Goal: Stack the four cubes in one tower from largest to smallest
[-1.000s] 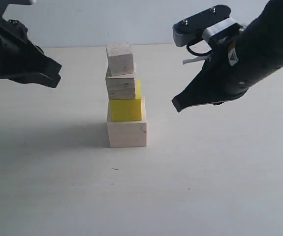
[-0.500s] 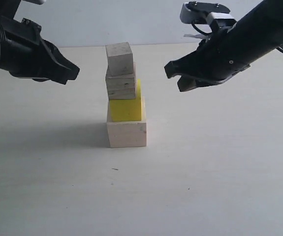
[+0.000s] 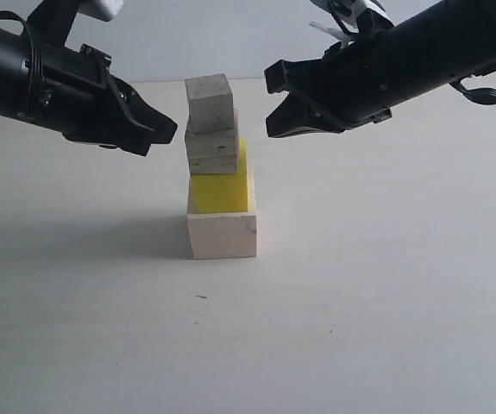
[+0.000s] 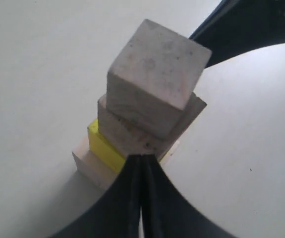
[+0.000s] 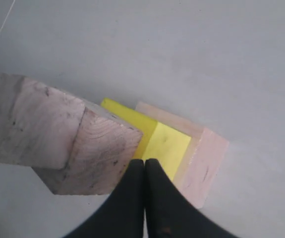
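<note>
With all four cubes stacked, only squaring-up seems to be left. The left gripper (image 3: 172, 132) and right gripper (image 3: 273, 108), each with fingers pressed together and nothing held, are poised either side of the upper cubes; neither touches them yet. Any nudge is best given lightly, from both sides at once. The tower (image 3: 220, 168) is set upright on the table (image 3: 386, 302), long axis vertical, with the grainy cube (image 3: 212, 150) and small whitish cube (image 3: 210, 102) twisted off square.
</note>
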Controlling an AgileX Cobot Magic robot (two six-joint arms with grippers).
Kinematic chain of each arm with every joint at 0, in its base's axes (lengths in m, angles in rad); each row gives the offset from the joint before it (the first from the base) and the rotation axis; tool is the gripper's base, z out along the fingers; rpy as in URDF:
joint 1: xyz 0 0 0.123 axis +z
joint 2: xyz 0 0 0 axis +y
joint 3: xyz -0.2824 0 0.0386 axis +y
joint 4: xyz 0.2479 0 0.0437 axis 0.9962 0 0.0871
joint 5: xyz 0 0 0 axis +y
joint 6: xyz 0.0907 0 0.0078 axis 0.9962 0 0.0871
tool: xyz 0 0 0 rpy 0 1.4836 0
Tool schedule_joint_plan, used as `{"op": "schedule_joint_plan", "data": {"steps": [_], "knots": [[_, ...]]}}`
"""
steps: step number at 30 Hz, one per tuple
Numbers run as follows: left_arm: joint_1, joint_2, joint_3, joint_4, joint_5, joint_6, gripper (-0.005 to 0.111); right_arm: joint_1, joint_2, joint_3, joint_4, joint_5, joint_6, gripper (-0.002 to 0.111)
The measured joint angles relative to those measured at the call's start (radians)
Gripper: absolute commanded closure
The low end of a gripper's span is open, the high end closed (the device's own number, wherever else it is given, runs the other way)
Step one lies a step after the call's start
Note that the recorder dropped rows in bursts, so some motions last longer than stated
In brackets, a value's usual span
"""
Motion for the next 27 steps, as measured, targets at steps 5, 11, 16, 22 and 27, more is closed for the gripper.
{"op": "schedule_joint_plan", "data": {"steps": [5,11,16,22,27], "knots": [[0.0,0.0,0.0,-0.011,-0.016,0.008,0.107,0.0,0.017,-0.002,0.013,0.002,-0.005,0.108],[0.0,0.048,0.0,-0.032,-0.017,0.026,0.107,0.0,0.018,-0.002,0.032,0.004,-0.03,0.108],[0.0,0.056,0.0,-0.047,-0.017,0.038,0.107,0.0,0.018,-0.002,0.035,0.004,-0.032,0.108],[0.0,0.056,0.0,-0.059,-0.011,0.053,0.107,0.0,0.018,-0.002,0.037,0.004,-0.034,0.108],[0.0,0.056,0.0,-0.067,-0.009,0.055,0.107,0.0,0.018,-0.002,0.038,0.004,-0.046,0.108]]}}
